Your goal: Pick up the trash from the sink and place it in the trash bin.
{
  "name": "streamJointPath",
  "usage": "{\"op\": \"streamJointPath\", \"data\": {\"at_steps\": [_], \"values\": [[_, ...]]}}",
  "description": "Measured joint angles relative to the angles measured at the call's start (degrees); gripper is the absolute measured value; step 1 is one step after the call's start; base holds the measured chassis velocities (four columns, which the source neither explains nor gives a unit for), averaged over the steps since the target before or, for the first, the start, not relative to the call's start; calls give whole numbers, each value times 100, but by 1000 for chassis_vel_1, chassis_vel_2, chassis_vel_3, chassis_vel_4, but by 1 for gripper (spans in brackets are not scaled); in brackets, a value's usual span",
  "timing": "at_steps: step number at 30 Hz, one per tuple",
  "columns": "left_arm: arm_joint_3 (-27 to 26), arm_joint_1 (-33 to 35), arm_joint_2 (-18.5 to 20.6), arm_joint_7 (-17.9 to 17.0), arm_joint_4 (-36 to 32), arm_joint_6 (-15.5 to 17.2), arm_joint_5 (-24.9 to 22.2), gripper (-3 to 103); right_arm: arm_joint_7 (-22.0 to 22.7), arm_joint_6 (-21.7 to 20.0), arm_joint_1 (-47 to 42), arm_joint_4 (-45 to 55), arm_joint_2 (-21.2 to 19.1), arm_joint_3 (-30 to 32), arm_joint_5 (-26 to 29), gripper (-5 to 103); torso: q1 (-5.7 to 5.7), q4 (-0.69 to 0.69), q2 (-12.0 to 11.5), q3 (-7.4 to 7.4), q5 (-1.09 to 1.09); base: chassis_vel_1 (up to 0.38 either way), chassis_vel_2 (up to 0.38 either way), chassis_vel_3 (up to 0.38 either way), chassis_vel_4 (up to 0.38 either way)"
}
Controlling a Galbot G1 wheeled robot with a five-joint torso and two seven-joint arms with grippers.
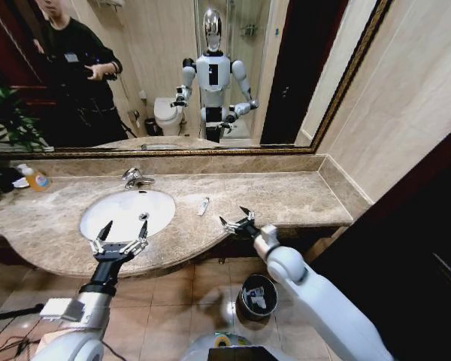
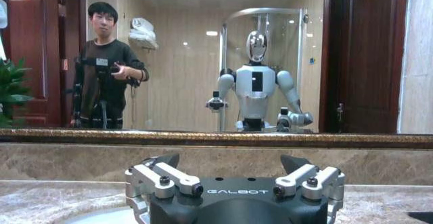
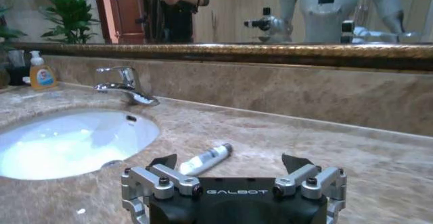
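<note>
1. Right now the left claw (image 1: 122,229) hangs over the near rim of the sink (image 1: 98,226), its two dark fingers spread apart and clamped on nothing; the left wrist view shows the same open fingers (image 2: 166,159) pointing toward the back wall and the mirror (image 2: 203,57).
2. Meanwhile the right claw (image 1: 237,218) hovers above the front edge of the marble desk (image 1: 286,199), to the right of the basin, with its fingers also apart and empty.
3. One piece of trash, a small white tube (image 1: 203,205) with a dark cap end, lies flat on the desk just right of the basin, between the sink and the right claw.
4. Seen from the right wrist, that tube (image 3: 205,159) rests just ahead of the open fingers (image 3: 164,160), clear of them, with its dark end pointing away from the claw.
5. Behind the basin stands the chrome faucet (image 1: 135,178), its spout reaching toward the bowl.
6. Off at the desk's far left end sits a bottle of orange liquid with a white top (image 1: 34,178).
7. Down on the tiled floor (image 1: 173,289), below the desk's front edge and beside the right arm, stands the round dark trash bin (image 1: 244,299), which holds some pale items.
</note>
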Motion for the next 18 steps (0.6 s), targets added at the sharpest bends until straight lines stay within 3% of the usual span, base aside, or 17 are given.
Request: {"op": "streamJointPath", "data": {"at_steps": [3,8,18], "values": [[0,0,0,0,0,0,0,100,444,-105,413,-264,274,-380,45,100,0,1,0,0,0,0,0,0,0],[0,0,0,0,0,0,0,100,1015,-394,680,-503,565,-516,-16,100,0,0,0,0,-1,0,0,0,0],[0,0,0,0,0,0,0,100,1620,-722,890,-790,1159,-661,-66,100,0,0,0,0,0,0,0,0,0]]}}
